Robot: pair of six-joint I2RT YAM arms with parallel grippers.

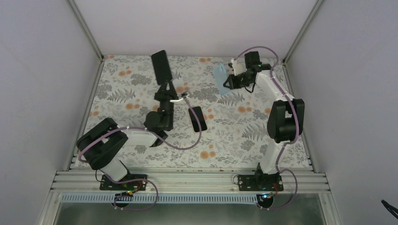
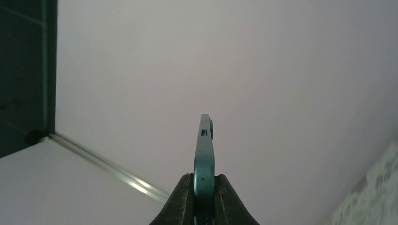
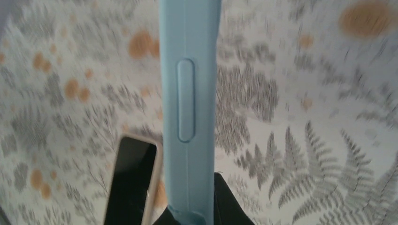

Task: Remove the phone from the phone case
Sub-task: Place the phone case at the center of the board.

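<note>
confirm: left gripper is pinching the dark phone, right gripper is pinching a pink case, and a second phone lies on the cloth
No. The case in the right gripper is light blue, not pink; the right wrist view shows it. The rest holds: the left gripper pinches the dark phone, and a second phone lies on the cloth.

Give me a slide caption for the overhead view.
Left pincer holds the phone raised, right pincer holds the blue case apart; another phone lies on the table.

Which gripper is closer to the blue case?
Right. The right gripper is clamped on the blue case; the left gripper is off to its left, holding a dark phone.
</note>
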